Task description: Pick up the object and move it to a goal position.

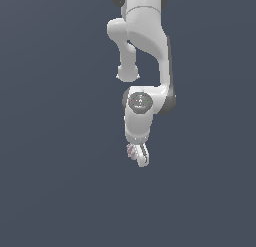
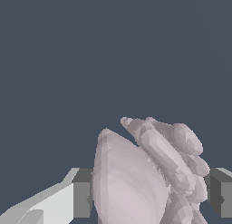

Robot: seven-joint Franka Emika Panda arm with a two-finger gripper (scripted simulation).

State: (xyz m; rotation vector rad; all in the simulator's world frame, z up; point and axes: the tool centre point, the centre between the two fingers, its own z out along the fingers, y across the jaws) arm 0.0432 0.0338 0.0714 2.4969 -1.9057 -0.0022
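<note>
Clearly no writing is showing anywhere. The object (image 2: 136, 182), a pale pinkish-grey lump with a smooth rounded lobe and bumpy finger-like ridges, is sitting between the gripper (image 1: 138, 156) fingers (image 2: 81, 193), which are pressing in on both its sides and holding it. White arm (image 1: 145, 46) is hanging above it in the exterior view. Plain dark slate ground (image 1: 50, 191) is lying all around.
</note>
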